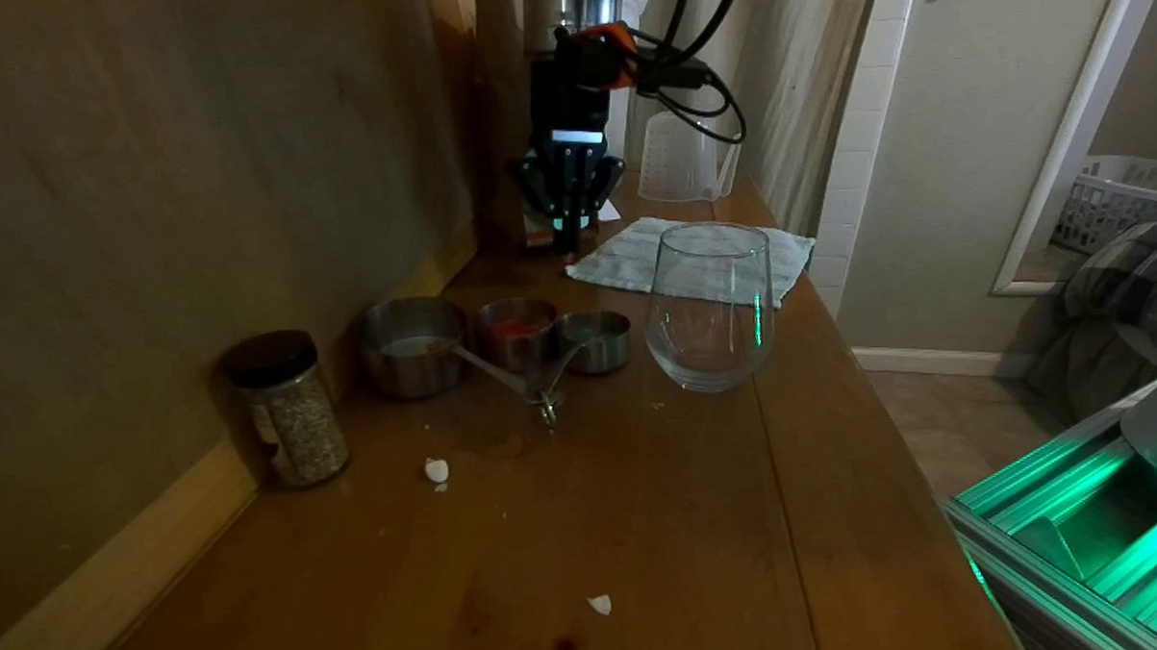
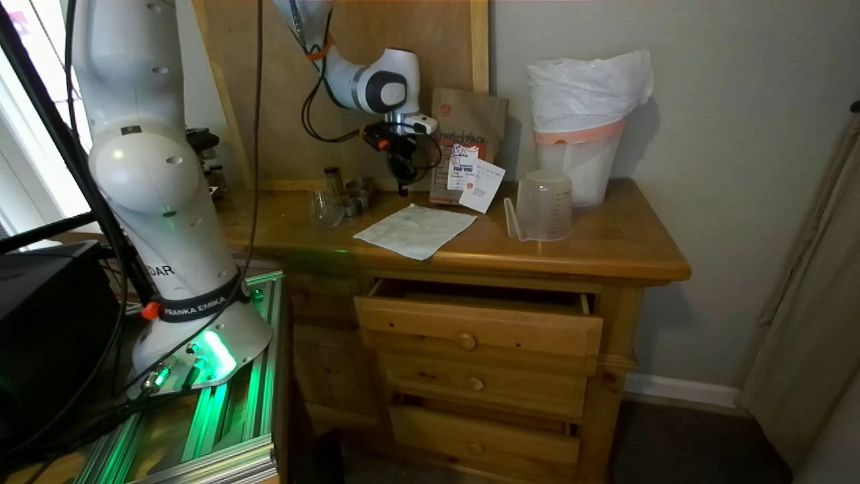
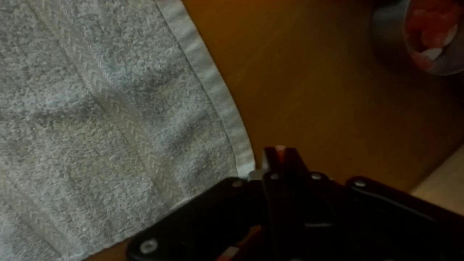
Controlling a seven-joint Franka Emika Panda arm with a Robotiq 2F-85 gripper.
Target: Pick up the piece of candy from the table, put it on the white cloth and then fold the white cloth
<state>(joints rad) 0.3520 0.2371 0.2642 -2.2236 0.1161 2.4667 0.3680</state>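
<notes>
Across my wrist view's left, the white cloth (image 3: 116, 119) lies on the bench (image 3: 311, 94); I should release low over its middle. Just right of its corner, my end effector (image 3: 280, 155) looks nearly closed, pinching what seems the reddish candy (image 3: 280, 148); I'd lift before crossing.

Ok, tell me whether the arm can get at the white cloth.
Probably yes: the end effector hangs near a corner of the white cloth, nothing visible between them, and the glass stands beside the cloth.
</notes>
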